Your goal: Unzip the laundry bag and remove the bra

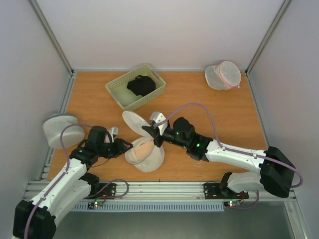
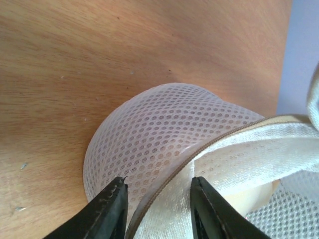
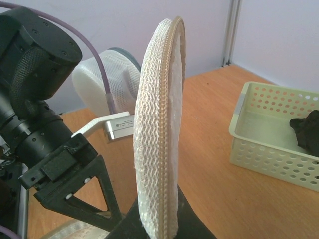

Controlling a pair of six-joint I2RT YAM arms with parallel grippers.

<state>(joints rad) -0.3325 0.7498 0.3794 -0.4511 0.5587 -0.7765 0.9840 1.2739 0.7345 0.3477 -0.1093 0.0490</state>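
Three mesh bags, one basket, two arms. The laundry bag (image 1: 147, 158) sits at table (image 1: 224, 119) centre toward 6 o'clock, unzipped, with one peach bra (image 1: 141, 148) showing inside. Left gripper (image 1: 128, 146) is closing on the bag's rim at 9 o'clock. Right gripper (image 1: 152, 132) is clamped on the raised flap (image 1: 134, 122), which stands upright. Greyish mesh bag (image 1: 61, 130) lies at 9 o'clock, pink-zip bag (image 1: 223, 75) at 1 o'clock. Green basket (image 1: 115, 89) at 12 o'clock holds one black garment (image 1: 141, 84).
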